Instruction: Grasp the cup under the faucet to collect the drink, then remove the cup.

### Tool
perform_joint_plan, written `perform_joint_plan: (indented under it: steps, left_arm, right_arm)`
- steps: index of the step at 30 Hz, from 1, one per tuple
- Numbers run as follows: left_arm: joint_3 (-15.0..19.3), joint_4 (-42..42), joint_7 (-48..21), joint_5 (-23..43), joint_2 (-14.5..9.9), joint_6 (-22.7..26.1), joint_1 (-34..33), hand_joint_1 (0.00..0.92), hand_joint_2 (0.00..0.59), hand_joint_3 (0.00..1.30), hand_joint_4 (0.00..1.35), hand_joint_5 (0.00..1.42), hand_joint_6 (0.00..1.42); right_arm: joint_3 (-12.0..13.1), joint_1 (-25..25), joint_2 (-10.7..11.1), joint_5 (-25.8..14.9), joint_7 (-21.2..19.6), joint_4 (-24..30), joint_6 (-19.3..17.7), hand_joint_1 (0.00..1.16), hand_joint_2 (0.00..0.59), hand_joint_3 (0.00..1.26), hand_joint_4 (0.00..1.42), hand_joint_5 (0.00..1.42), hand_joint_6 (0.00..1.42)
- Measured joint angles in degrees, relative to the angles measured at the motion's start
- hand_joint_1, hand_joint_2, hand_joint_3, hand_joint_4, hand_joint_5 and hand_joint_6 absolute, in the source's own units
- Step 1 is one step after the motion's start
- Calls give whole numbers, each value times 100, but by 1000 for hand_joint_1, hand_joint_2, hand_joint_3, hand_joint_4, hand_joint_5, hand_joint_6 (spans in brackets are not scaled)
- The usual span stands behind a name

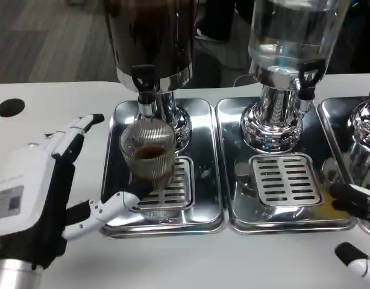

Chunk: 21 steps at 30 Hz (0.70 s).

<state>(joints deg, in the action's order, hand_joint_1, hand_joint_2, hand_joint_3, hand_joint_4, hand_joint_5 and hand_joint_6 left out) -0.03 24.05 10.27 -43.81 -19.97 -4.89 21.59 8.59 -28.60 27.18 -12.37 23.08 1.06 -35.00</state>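
Note:
A ribbed glass cup (pixel 147 158) stands on the drip grate under the black faucet (pixel 145 89) of the dark drink dispenser (pixel 150 36). Brown drink sits inside the cup. My left hand (pixel 39 192) is to the cup's left with its fingers spread. Its thumb reaches along the tray to the cup's base, while the upper fingers (pixel 82 125) stay clear of the glass. My right hand (pixel 361 203) shows at the lower right edge, fingers apart and holding nothing.
The cup's steel tray (pixel 203 120) adjoins a second tray (pixel 233 180) that carries a clear-liquid dispenser (pixel 282 72). A third dispenser (pixel 366 129) stands at the far right. A black hole (pixel 10 107) marks the table's left side.

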Motion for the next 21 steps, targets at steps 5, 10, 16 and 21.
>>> perform_joint_plan:
  steps: [5,10,16,21]
  left_arm:
    - [38,101,-2,-2,-25,-127,417,0,13,235,203,255,207]
    - [-16,123,1,-25,-25,-251,647,0,13,240,207,254,211]
    - [-99,228,0,-178,-10,-392,968,0,15,244,208,254,211]
    - [-146,261,37,-224,42,-446,1229,0,15,245,208,254,205]
  right_arm:
    - [-48,613,3,-121,417,-367,545,616,185,254,195,229,156]
    - [-55,1034,2,-116,623,-701,723,635,162,262,223,253,171]
    - [-132,1356,-32,-24,690,-708,854,674,148,223,176,216,157]
    - [-272,1508,-97,97,687,-498,977,677,148,169,135,172,121]
